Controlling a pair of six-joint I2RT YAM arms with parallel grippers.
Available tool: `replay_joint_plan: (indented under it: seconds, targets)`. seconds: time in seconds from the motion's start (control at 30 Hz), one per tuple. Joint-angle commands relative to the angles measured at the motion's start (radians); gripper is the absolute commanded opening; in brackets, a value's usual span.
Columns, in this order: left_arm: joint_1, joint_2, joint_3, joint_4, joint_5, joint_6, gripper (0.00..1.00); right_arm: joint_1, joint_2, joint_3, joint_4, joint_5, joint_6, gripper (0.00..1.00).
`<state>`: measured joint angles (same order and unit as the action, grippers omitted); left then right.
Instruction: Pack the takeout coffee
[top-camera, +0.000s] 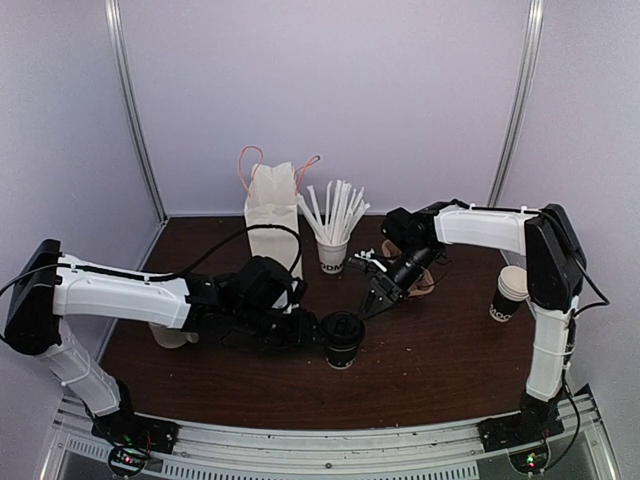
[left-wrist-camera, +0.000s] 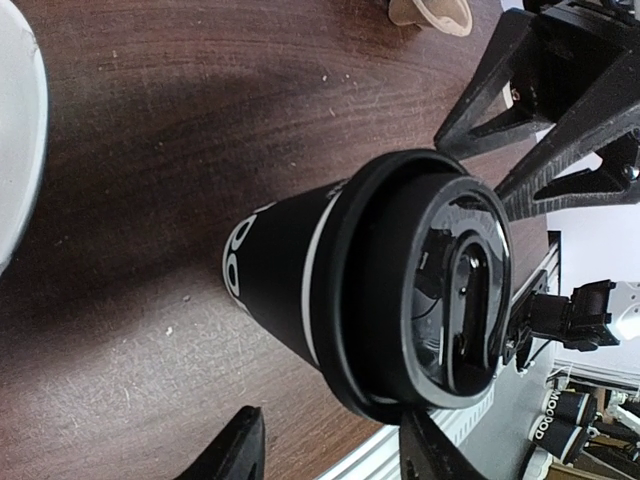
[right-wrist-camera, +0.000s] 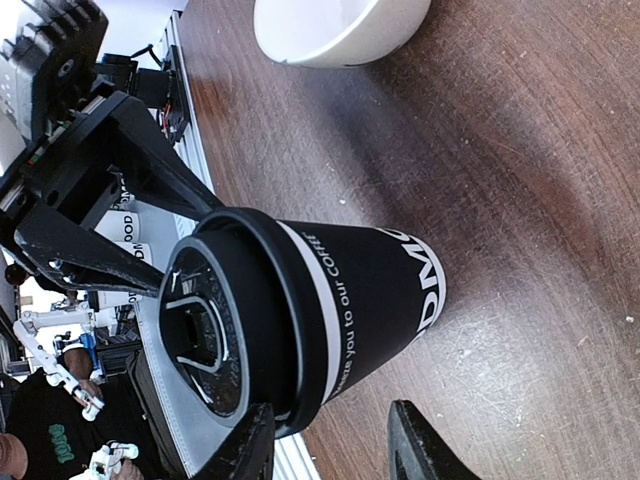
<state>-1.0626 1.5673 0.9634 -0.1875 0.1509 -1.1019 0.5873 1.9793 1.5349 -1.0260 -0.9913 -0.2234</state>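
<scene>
Approach: lidded takeout coffee (top-camera: 342, 340) stands on worktop (top-camera: 440, 350) between left tool (top-camera: 308, 330) and right tool (top-camera: 378, 300), both released; next likely needs one to clasp it.

"…you to our COFFEE" along the takeout coffee (right-wrist-camera: 380, 300)

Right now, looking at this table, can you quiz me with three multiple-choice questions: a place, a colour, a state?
1. Handles on the white paper bag are: A pink; B green; C black.
2. The small black paper cup stands: A inside that bag; B on the dark wooden table; C on a shelf.
3. Its round black plastic lid is: A on; B beside it; C missing.
Answers: A, pink loops top the bag; B, it stands upright on the wood; A, both wrist views show it capped.
</scene>
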Motion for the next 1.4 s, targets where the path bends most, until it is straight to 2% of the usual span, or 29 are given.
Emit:
replay_joint_plan:
  seconds: [0.0, 0.2, 0.27, 0.43, 0.53, 0.67, 0.77, 0.93, 1.07, 1.13, 1.23, 1.3, 1.37]
  targets:
    - [0.012, 0.044, 0.023, -0.017, 0.000, 0.007, 0.47, 0.016, 0.027, 0.008, 0.010, 0.000, 0.006, 0.42]
    - [0.021, 0.118, 0.098, -0.276, -0.054, 0.068, 0.47, 0.026, 0.061, -0.025, 0.021, 0.111, 0.040, 0.42]
    - [0.021, 0.136, 0.084, -0.310, -0.070, 0.075, 0.46, 0.026, 0.087, -0.030, 0.023, 0.148, 0.054, 0.41]
    - [0.024, 0.158, 0.014, -0.242, -0.027, 0.075, 0.45, 0.026, 0.120, -0.012, 0.003, 0.161, 0.052, 0.41]
    - [0.017, 0.139, 0.074, -0.248, -0.043, 0.132, 0.46, 0.026, 0.096, 0.007, -0.010, 0.150, 0.037, 0.41]
    - [-0.007, 0.097, 0.183, -0.281, -0.095, 0.241, 0.51, 0.023, 0.025, 0.035, -0.036, 0.126, -0.001, 0.42]
    - [-0.031, 0.055, 0.237, -0.252, -0.094, 0.322, 0.54, 0.022, -0.040, 0.054, -0.059, 0.098, -0.031, 0.47]
    - [-0.052, -0.017, 0.271, -0.178, -0.068, 0.384, 0.60, 0.018, -0.140, 0.065, -0.070, 0.156, -0.077, 0.54]
    - [-0.054, -0.060, 0.352, -0.251, -0.054, 0.494, 0.63, 0.010, -0.215, 0.093, -0.118, 0.214, -0.161, 0.55]
    - [-0.056, -0.108, 0.393, -0.316, -0.113, 0.588, 0.65, 0.009, -0.279, 0.119, -0.121, 0.270, -0.200, 0.56]
    - [-0.055, -0.194, 0.440, -0.396, -0.292, 0.751, 0.70, 0.009, -0.377, 0.148, -0.075, 0.344, -0.232, 0.59]
    - [-0.054, -0.246, 0.444, -0.402, -0.423, 0.847, 0.77, 0.009, -0.442, 0.117, 0.003, 0.386, -0.227, 0.63]
    - [-0.054, -0.304, 0.414, -0.353, -0.553, 0.932, 0.86, 0.009, -0.490, 0.066, 0.079, 0.403, -0.221, 0.72]
